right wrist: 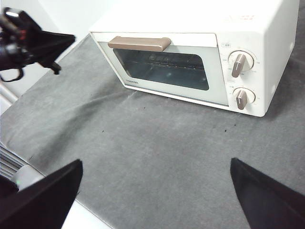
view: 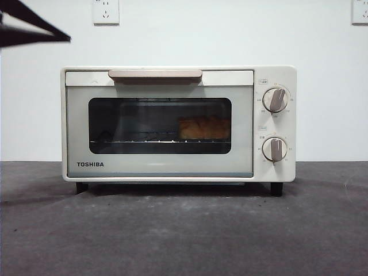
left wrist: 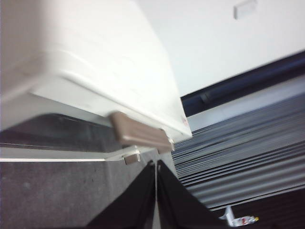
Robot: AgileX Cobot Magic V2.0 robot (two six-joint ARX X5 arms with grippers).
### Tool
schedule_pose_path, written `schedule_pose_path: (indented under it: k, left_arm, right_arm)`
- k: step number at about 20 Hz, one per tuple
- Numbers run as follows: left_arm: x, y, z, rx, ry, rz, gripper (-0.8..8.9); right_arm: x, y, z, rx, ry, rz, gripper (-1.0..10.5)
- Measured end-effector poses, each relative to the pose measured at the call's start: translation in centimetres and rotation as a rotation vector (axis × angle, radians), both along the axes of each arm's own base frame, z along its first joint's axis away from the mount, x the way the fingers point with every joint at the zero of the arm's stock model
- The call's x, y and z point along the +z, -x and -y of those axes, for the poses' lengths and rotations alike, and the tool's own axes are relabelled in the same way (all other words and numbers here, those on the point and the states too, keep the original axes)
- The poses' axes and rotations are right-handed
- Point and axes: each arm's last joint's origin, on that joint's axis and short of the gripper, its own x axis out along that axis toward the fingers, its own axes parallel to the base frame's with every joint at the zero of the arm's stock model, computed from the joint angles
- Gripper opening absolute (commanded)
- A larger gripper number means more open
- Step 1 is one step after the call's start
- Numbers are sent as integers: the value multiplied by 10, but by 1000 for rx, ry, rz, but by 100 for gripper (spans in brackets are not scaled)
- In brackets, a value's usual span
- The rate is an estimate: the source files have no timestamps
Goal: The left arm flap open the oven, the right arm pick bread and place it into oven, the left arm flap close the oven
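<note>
The cream-white oven stands in the middle of the table with its glass door shut and the beige handle up. Behind the window, the golden-brown bread lies on the wire rack, towards the right. My left gripper is shut on nothing and is moving in the air left of the oven, well clear of the handle. It shows as a black tip at the top left of the front view, and the right wrist view has it left of the oven. My right gripper is open and empty, back over the grey mat, well clear of the oven.
Two beige knobs sit on the oven's right panel. Grey cloth covers the table in front of the oven. The table's edge runs along the left side. Wall sockets are on the white wall behind.
</note>
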Motion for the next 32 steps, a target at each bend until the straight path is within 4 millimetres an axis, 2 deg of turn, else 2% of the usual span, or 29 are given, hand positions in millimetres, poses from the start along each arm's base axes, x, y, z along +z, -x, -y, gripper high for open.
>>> schedule_pose_path:
  k: [7,18,24,30,32]
  left_arm:
    - [18,44,0,-22,-98,97,10]
    - [21,118,-5,73,-360,286,10]
    - [16,139,-7,75,-483,375,10]
    - [12,143,-8,80,-589,421,10]
    - [11,143,-8,87,-602,423,10]
  right_arm:
    - [0,0,0,0,0,0,493]
    - [0,0,0,9,16,16,493]
    - [0,0,0,26,46,44,492]
    - [0,0,0,38,68,65,485]
    - [0,0,0,38,70,67,382]
